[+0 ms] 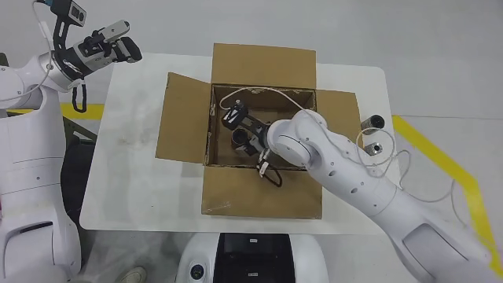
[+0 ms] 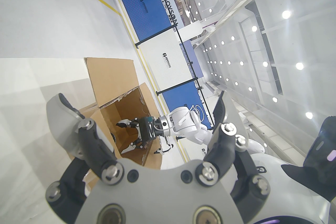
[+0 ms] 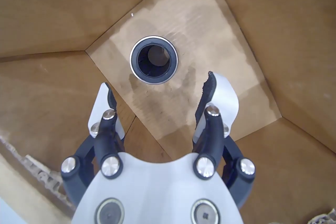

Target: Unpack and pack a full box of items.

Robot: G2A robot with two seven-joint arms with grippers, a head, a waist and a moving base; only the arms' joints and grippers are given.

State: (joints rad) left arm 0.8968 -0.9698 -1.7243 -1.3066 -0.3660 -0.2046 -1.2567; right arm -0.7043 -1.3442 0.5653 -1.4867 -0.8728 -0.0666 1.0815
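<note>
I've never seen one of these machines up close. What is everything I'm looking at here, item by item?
Table: one, white, under everything.
Box: one, brown cardboard, middle of the table, flaps open.
Tube: one, black with a silver rim, standing open end up on the box floor.
Round items: two, dark and silver-grey, close together on the table beside the box, on the right arm's side.
Floor lines: yellow, on the grey floor at both sides of the table.
Left claw: one, black and grey, open, raised near the table's far corner, away from the box.
Right claw: one, black and grey, open, down inside the box, above the tube without touching it.
</note>
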